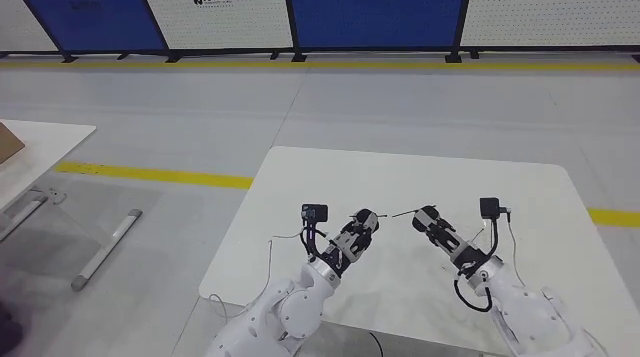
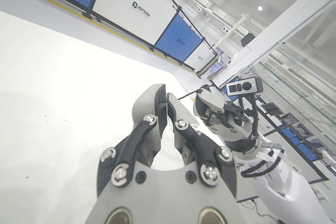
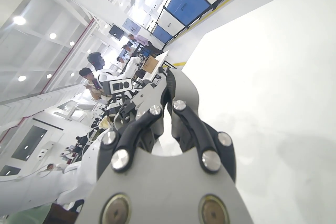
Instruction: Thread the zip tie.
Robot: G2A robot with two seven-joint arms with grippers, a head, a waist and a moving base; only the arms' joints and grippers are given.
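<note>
A thin black zip tie (image 1: 402, 214) hangs above the white table (image 1: 400, 172), running between my two grippers. My right gripper (image 1: 421, 216) is shut on it, and in the left wrist view the zip tie (image 2: 187, 95) sticks out of the right gripper (image 2: 203, 91) toward my left gripper (image 2: 166, 101). The left gripper (image 1: 369, 220) is shut, its tips a short way from the strand's free end. I cannot make out anything between its pads. In the right wrist view the right gripper (image 3: 166, 79) is shut, with a black strip (image 3: 163, 72) at its tips.
The table's left edge (image 1: 232, 227) lies close beside the left arm. A second table with a cardboard box (image 1: 8, 142) stands at the far left, and a metal bar (image 1: 105, 247) lies on the floor. Blue and white panels (image 1: 380, 2) line the back.
</note>
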